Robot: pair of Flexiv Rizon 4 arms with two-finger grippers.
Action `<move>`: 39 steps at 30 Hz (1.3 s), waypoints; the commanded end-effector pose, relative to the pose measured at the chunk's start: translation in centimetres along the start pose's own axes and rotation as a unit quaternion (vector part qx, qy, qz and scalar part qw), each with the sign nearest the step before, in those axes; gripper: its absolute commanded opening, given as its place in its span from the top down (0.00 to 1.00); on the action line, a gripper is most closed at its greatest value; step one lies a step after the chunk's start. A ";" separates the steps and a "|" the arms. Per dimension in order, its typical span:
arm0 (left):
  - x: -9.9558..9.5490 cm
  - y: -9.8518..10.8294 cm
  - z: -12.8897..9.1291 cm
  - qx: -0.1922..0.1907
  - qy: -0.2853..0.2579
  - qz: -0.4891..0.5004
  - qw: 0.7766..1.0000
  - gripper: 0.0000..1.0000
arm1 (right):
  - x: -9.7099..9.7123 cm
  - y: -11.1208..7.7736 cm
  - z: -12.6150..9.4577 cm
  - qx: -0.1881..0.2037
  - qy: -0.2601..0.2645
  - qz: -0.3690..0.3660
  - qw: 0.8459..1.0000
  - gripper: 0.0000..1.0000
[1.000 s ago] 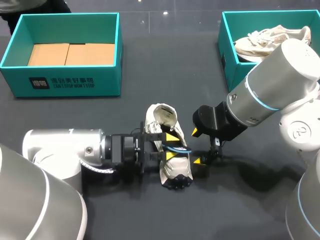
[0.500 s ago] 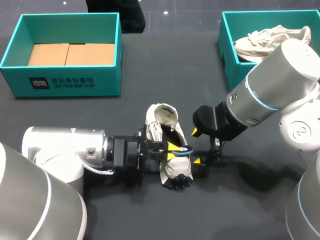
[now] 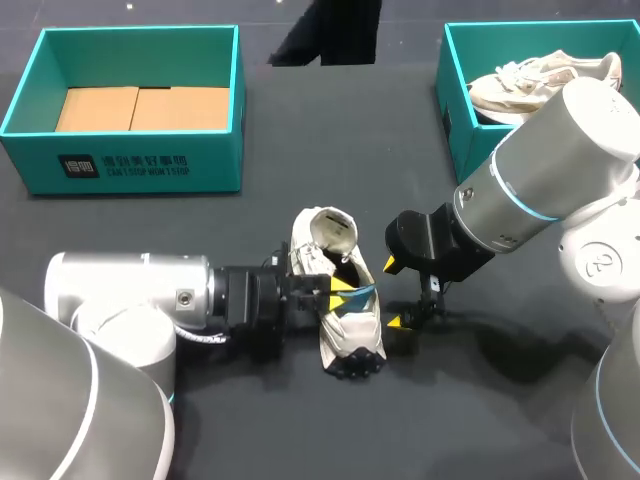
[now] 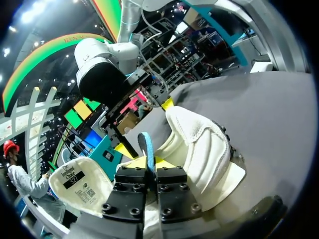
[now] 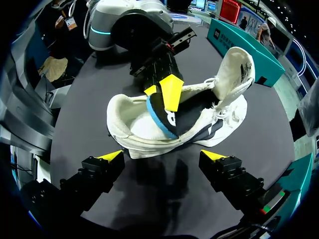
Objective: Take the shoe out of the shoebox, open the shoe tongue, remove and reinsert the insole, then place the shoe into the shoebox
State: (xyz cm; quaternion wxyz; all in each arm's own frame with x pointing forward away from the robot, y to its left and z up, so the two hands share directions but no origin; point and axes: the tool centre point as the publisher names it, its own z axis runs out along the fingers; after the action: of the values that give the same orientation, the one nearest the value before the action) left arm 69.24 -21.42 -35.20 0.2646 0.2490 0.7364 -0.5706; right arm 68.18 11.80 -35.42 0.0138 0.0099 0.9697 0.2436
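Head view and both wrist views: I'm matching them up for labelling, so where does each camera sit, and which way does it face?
Head view: above and behind the robot, looking down on the table; left arm and right arm enter from the sides.
Left wrist view: on the left wrist, looking along the left gripper, shut on the insole, toward the right arm.
Right wrist view: on the right wrist, looking down past the open right gripper.
Shared: all views show the shoe; both wrist views show the insole.
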 end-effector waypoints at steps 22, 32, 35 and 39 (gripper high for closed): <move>-0.1 -3.4 -0.9 0.084 0.012 -0.013 0.996 0.61 | 0.1 0.0 0.0 0.000 -0.001 0.000 1.000 0.00; 0.1 -4.2 0.3 0.044 0.033 -0.037 0.998 0.64 | 0.1 0.0 0.0 0.000 -0.001 0.000 1.000 0.00; 0.2 -4.3 0.7 0.035 0.040 -0.042 0.998 0.69 | 0.1 0.0 0.0 0.000 -0.001 0.000 1.000 0.00; 0.4 -4.5 1.2 0.027 0.054 -0.039 0.997 0.89 | 0.1 0.0 0.0 0.000 -0.001 0.000 1.000 0.00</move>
State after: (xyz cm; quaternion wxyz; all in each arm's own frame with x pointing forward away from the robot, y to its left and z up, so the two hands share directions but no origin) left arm 66.08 -22.92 -32.57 0.1993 0.2564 0.7356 -0.5945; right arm 68.18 11.80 -35.43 0.0138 0.0099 0.9697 0.2436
